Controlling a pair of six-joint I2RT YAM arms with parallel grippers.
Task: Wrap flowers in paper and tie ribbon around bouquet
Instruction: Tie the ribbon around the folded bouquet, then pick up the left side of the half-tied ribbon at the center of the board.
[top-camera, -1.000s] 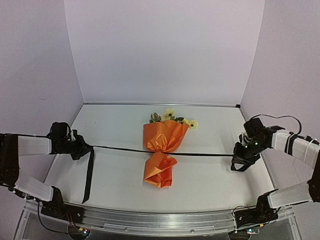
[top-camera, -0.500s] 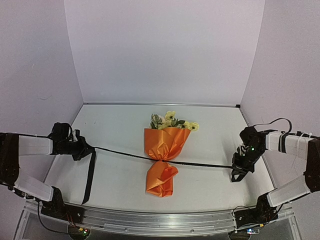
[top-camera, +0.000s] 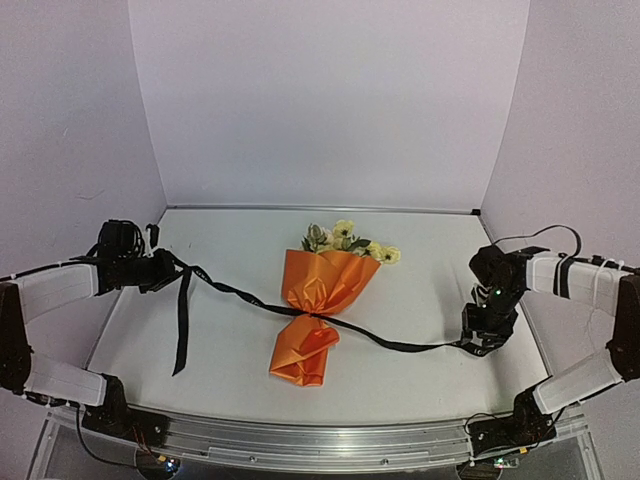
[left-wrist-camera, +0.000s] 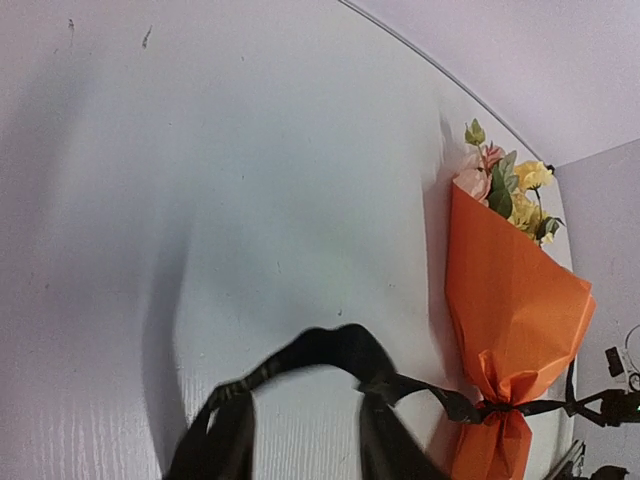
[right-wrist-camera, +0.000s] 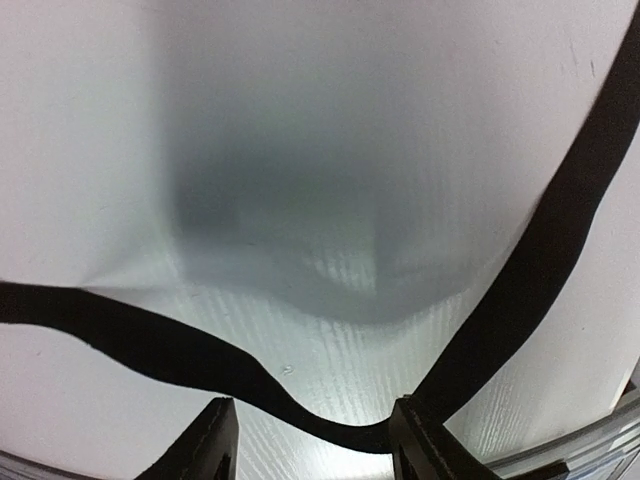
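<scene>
ribbon (top-camera: 182, 325) cinches bouquet (top-camera: 320, 285) at the waist and sags slack both ways, so knot looks set; right gripper (right-wrist-camera: 315, 430) jaws gape, ribbon loose between; left gripper (top-camera: 165, 272) jaws: can't tell.

Bright even light, soft grey shadows — wrist-view foregrounds blurred

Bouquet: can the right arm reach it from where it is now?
Probably yes. The right gripper sits low at the right of the table, and only the slack ribbon lies between it and the bouquet.
</scene>
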